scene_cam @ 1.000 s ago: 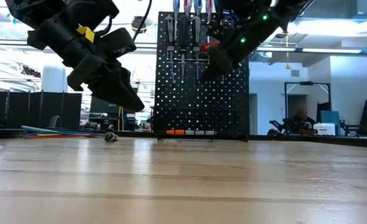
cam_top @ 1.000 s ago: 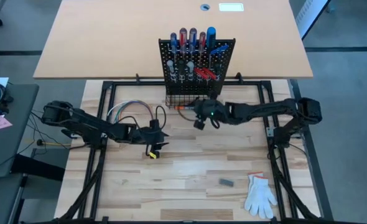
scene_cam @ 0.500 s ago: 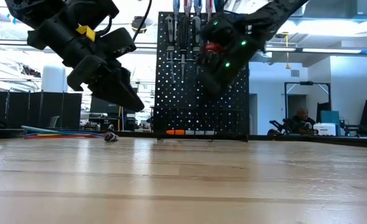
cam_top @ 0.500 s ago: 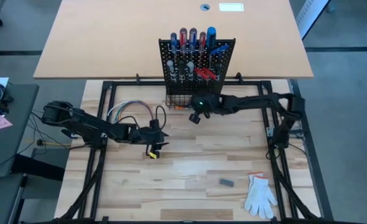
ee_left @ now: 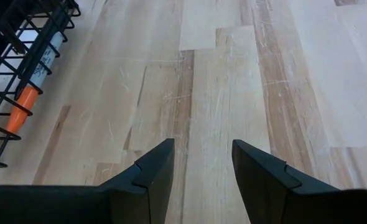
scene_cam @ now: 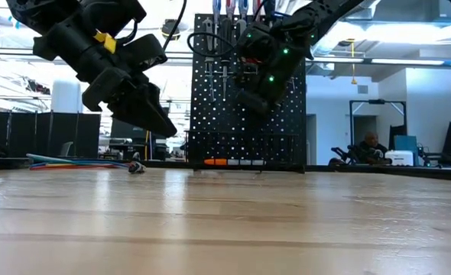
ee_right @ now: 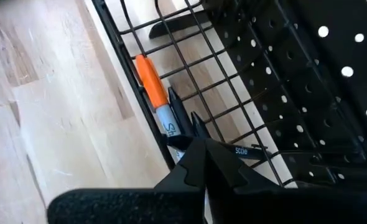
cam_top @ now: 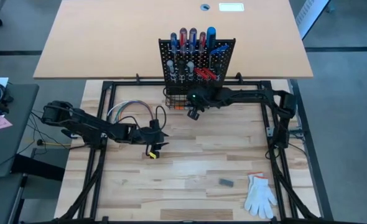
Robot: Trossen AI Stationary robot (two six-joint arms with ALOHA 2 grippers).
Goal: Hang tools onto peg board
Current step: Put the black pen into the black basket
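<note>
The black peg board [cam_top: 196, 62] stands upright at the table's far middle. Screwdrivers with red and blue handles [cam_top: 193, 37] hang in its top row, and a red tool [cam_top: 203, 73] hangs lower down. A black wire basket [ee_right: 190, 56] at its base holds an orange-capped marker [ee_right: 151, 81] and slim dark pieces. My right gripper [cam_top: 191, 115] is shut, tipped down, its tips [ee_right: 199, 149] at the basket's front rim. My left gripper [cam_top: 155, 140] hangs open above bare wood left of centre, with nothing between its fingers [ee_left: 202, 149]. My right gripper's shut tips stand right at the basket's front rim wire [ee_right: 171, 152], slanting down from the table's right. I cannot tell whether they touch the wire or anything in the basket.
A loop of coloured wires [cam_top: 124, 112] lies at the far left of the table. A white glove [cam_top: 259, 196] and a small dark block [cam_top: 226, 182] lie near the front right. A tan tabletop [cam_top: 109, 37] lies behind the peg board.
My right gripper has swung toward the table's left and far edge, in to the front of the peg board's basket, and has sunk a little and tipped more steeply downward.
</note>
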